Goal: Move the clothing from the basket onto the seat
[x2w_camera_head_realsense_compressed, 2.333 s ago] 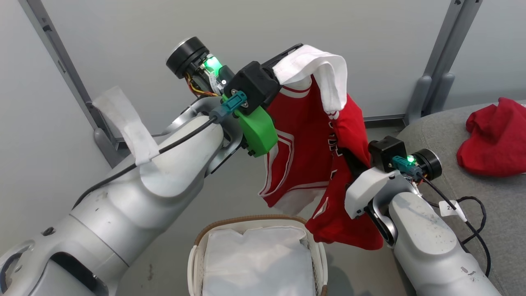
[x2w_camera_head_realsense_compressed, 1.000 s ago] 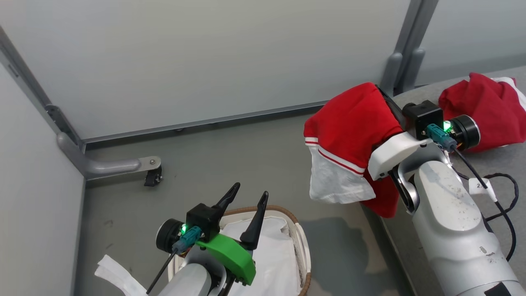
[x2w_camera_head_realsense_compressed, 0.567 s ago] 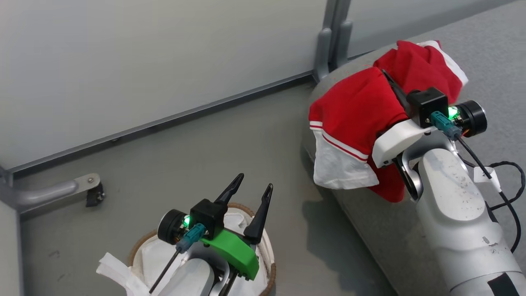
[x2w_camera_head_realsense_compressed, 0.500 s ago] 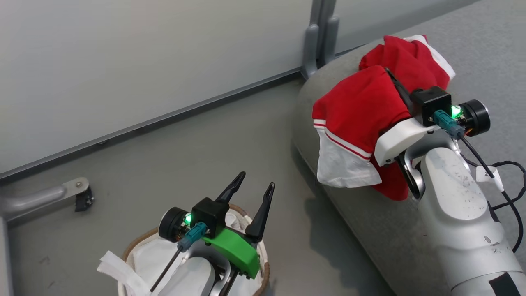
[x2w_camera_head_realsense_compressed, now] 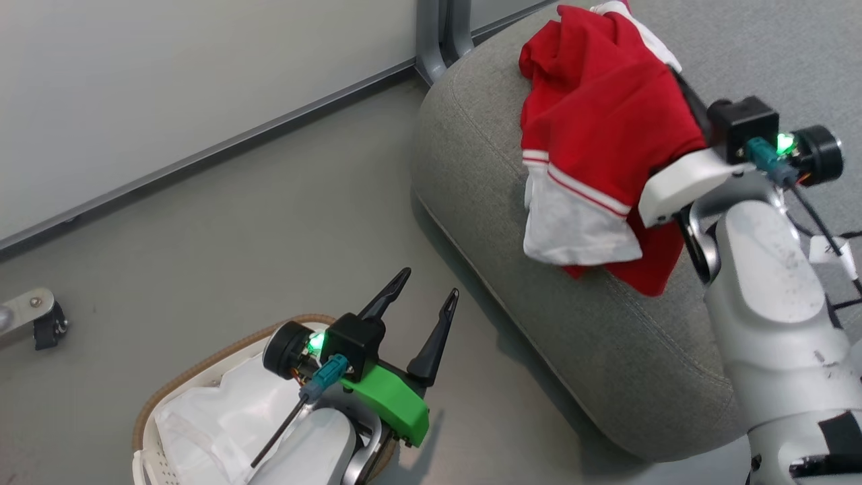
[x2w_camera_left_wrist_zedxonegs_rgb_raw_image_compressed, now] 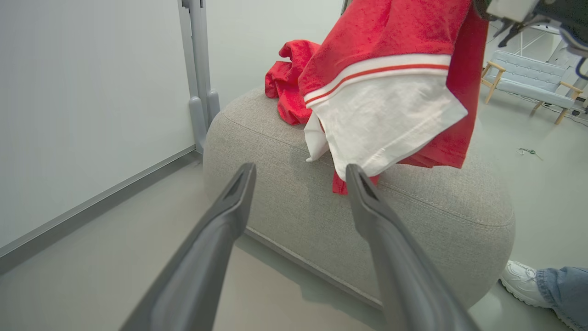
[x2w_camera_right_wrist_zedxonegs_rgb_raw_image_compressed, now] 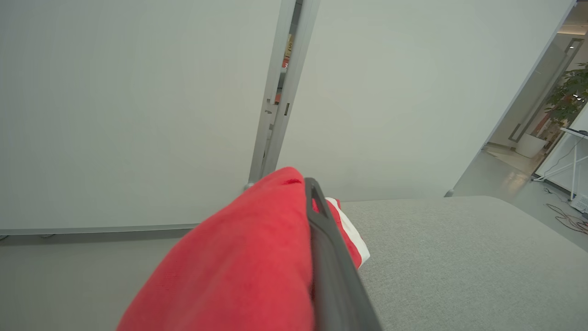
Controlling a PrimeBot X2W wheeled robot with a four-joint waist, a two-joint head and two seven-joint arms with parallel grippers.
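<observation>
A bright red garment [x2w_camera_head_realsense_compressed: 606, 135] with white striped trim and a white panel [x2w_camera_left_wrist_zedxonegs_rgb_raw_image_compressed: 390, 119] hangs from my right gripper [x2w_camera_right_wrist_zedxonegs_rgb_raw_image_compressed: 303, 186], which is shut on it above the grey seat [x2w_camera_head_realsense_compressed: 572, 323]. The cloth covers one finger; the other finger [x2w_camera_right_wrist_zedxonegs_rgb_raw_image_compressed: 326, 257] shows. Its lower edge touches the cushion. A second red garment [x2w_camera_head_realsense_compressed: 559, 34] lies crumpled on the seat behind it. My left gripper [x2w_camera_head_realsense_compressed: 429, 283] stands open with nothing in it, beside the basket [x2w_camera_head_realsense_compressed: 202, 357], which shows its white liner [x2w_camera_head_realsense_compressed: 215, 411].
Grey partition walls with a metal post [x2w_camera_head_realsense_compressed: 438, 34] stand behind the seat. A person's white shoe [x2w_camera_left_wrist_zedxonegs_rgb_raw_image_compressed: 519, 285] and jeans leg [x2w_camera_left_wrist_zedxonegs_rgb_raw_image_compressed: 565, 294] are on the floor beside the seat. A caster foot [x2w_camera_head_realsense_compressed: 40, 323] sits at the left on the floor.
The left gripper let go of the garment and dropped down by the basket, open. The camera swung right. The right arm carried the garment from beside the seat to over it.
</observation>
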